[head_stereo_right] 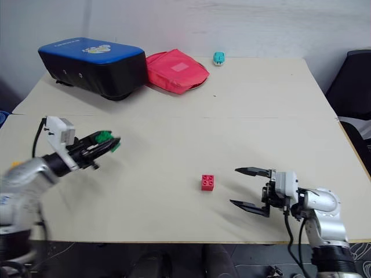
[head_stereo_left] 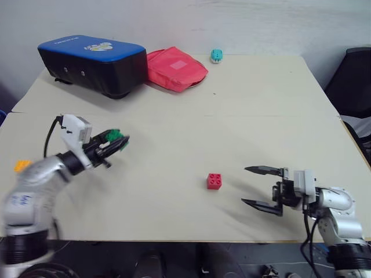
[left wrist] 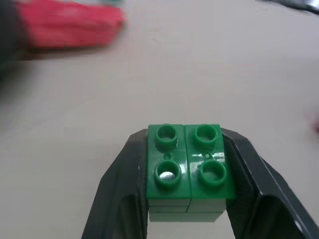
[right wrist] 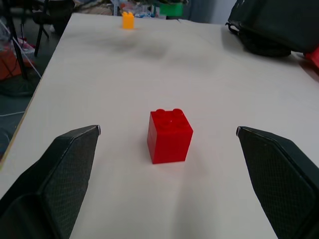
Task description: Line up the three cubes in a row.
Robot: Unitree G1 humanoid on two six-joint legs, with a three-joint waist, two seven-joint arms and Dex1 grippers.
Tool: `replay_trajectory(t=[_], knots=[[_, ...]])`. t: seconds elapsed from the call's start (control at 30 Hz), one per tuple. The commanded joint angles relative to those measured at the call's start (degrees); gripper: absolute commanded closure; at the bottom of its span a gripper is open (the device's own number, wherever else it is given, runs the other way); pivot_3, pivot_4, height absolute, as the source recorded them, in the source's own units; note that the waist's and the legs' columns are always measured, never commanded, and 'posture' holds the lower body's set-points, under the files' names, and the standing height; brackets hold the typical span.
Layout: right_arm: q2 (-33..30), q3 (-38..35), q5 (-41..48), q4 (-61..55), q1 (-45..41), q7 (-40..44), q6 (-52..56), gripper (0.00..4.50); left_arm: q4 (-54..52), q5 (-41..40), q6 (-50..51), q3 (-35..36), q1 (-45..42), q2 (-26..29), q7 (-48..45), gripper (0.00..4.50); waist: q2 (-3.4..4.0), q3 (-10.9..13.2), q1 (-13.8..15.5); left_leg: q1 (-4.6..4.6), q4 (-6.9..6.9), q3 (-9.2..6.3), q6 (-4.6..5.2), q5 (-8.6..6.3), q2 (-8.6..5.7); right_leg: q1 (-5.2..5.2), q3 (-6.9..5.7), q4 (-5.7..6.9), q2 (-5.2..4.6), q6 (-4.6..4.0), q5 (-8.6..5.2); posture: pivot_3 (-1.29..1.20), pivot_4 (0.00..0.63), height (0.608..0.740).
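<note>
Table: beige rectangular table [head_stereo_left: 232, 121].
Left pincer [head_stereo_left: 117, 142]: clamped on green studded plastic brick [left wrist: 185, 167], raised, left.
Right pincer [head_stereo_left: 259, 186]: wide apart, empty, right of red studded plastic brick [head_stereo_left: 214, 181].
Orange-yellow plastic brick [head_stereo_left: 22, 165]: near left edge.

No readable text or labels.

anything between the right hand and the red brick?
Nothing. In the right wrist view, bare tabletop separates the open right hand from the small red studded plastic brick; the head views agree.
</note>
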Motion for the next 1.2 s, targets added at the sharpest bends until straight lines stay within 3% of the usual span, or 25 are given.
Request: replay_trajectory(t=[0.03,0.23,0.47,0.6,1.2], knots=[[-1.5,-2.3,2.1,-3.4,1.0,-0.2,1.3,0.00,5.9,2.0,-10.8,-9.4,-6.0,-0.6,-17.0,2.99,-0.04,0.0,0.4,0.00,0.03,-0.07,0.03,0.00,-0.02,0.06,-0.06,-0.02,-0.02,0.00,0.00,0.00,0.150,0.740],[-1.2,-3.2,2.4,-8.8,4.5,-3.5,2.8,0.00,17.7,13.3,-27.0,-22.6,-12.7,-8.1,-24.1,2.99,-0.03,0.0,0.2,-0.12,0.04,-0.11,0.13,-0.05,-0.03,0.06,-0.03,-0.12,0.04,0.06,0.03,0.00,0.150,0.740],[-1.3,-5.7,2.9,-14.6,10.4,-8.0,4.1,0.00,25.6,21.0,-34.5,-30.2,-14.8,-17.5,-21.1,2.99,-0.06,0.0,-0.2,-0.14,0.09,-0.05,0.14,-0.07,0.07,-0.07,0.13,-0.01,0.11,0.13,0.05,0.00,0.150,0.740],[-1.2,-7.2,3.6,-17.0,12.8,-9.0,4.4,0.00,28.9,22.4,-36.6,-30.5,-16.4,-21.6,-19.1,2.99,-0.06,0.0,0.5,-0.11,0.17,-0.09,0.27,-0.08,-0.01,0.05,0.14,-0.04,0.06,0.26,0.13,0.00,0.150,0.740],[1.1,-7.1,3.0,-12.9,15.0,-6.5,-0.5,0.00,31.6,26.0,-37.3,-31.0,-18.3,-18.0,-20.3,2.99,-0.05,0.0,0.1,0.00,0.14,-0.08,0.29,-0.07,0.01,0.11,0.15,-0.01,0.08,0.28,0.14,0.00,0.150,0.740]])
